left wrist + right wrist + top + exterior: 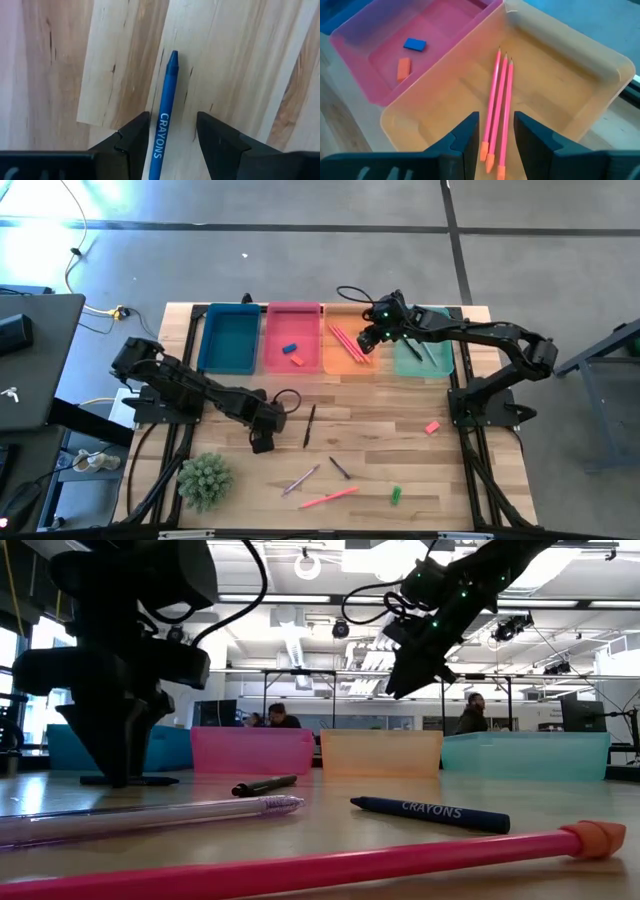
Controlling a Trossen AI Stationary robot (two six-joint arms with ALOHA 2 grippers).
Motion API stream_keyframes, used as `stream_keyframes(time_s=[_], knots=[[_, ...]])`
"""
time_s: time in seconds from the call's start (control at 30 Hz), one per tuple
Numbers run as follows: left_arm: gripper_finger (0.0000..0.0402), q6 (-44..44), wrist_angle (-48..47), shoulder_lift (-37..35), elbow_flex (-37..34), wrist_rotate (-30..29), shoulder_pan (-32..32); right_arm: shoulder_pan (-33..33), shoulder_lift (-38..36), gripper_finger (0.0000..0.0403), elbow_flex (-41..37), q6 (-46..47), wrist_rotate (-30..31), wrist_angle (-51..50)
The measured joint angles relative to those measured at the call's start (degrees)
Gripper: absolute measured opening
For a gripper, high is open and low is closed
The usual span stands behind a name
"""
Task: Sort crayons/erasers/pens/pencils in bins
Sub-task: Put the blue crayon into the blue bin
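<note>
We looked straight down on the pale wooden plank table [380,450] from overhead and level across it from tabletop height; each wrist camera sat close; overhead and right-wrist views shared the shallow orange plastic bin [338,361] [560,95].

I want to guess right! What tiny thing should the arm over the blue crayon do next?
Probably close. The left gripper is open with its fingers on either side of the blue crayon, which lies flat on the table, so squeezing should grab it.

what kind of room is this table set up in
Probably a shared robotics lab or workshop: people sit at monitors behind the table, with exposed ceiling ducts above and a bare concrete floor.
</note>
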Motion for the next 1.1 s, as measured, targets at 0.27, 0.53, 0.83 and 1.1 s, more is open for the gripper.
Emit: stream_keyframes(time_s=[0.27, 0.53, 0.83, 1.1], knots=[[0.0072, 0.0, 0.3, 0.3, 0.0, -1.6, 0.0, 0.0, 0.0, 0.0114, 0.0, -1.2, -0.8, -0.2], [0.0009, -0.3, 0.5, -0.1, -0.2, -2.5, 0.0, 0.0, -0.8, 0.0114, 0.0, -2.8, -3.1, -0.9], [0.0002, -2.6, -1.5, -5.2, -0.8, -5.9, 0.3, 0.0, -5.9, 0.0114, 0.0, -4.3, -2.5, -2.9], [0.0001, -2.0, -9.1, -16.8, -0.6, -13.2, 6.2, 0.0, -9.7, 0.0114, 0.0, -4.3, -0.3, -3.7]])
